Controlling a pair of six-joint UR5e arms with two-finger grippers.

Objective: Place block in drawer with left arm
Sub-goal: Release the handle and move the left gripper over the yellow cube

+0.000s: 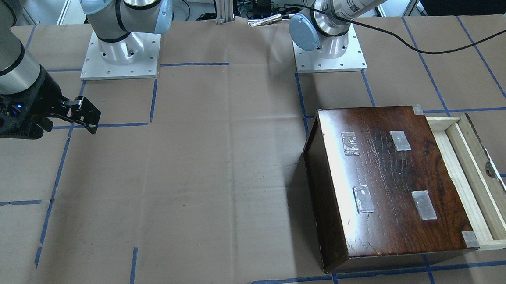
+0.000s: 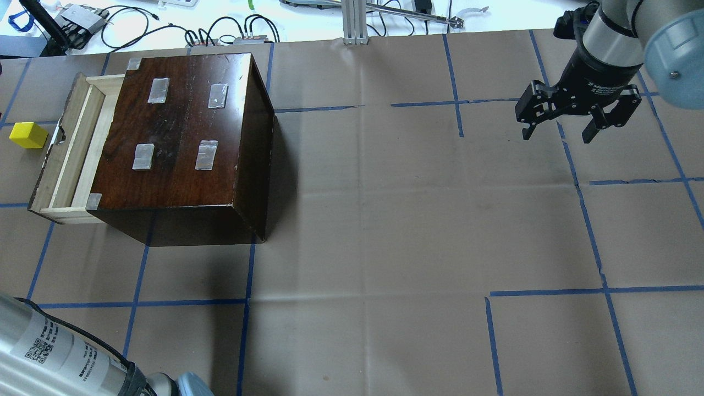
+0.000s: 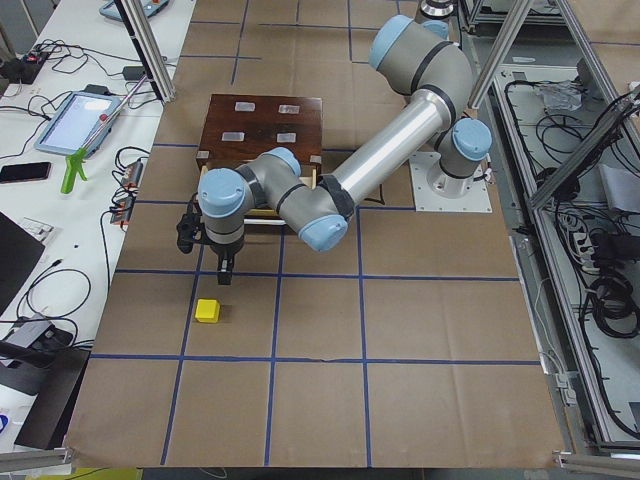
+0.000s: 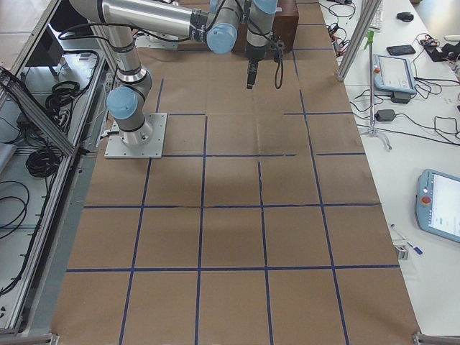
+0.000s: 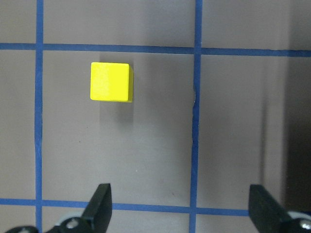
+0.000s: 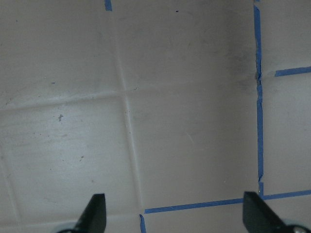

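Brown-paper tabletop [image 2: 385, 220], blue-taped grid. The yellow block [image 2: 27, 135] lies just outside the front panel of the pulled-out drawer [image 2: 77, 144], not yet grasped. The left gripper [image 5: 180, 208] hangs near the drawer front, spread wide and empty, so grasping, carrying and releasing are all left to do. The right gripper [image 2: 558, 135], also wide open, is well apart from the drawer.

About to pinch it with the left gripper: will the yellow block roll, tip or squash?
The block looks solid with flat faces and crisp edges, so it probably stays stiff and won't roll. Sitting flat on the paper, about as wide as tall, it seems unlikely to tip. Its smooth sides might slip if the open left gripper pinches off-centre.
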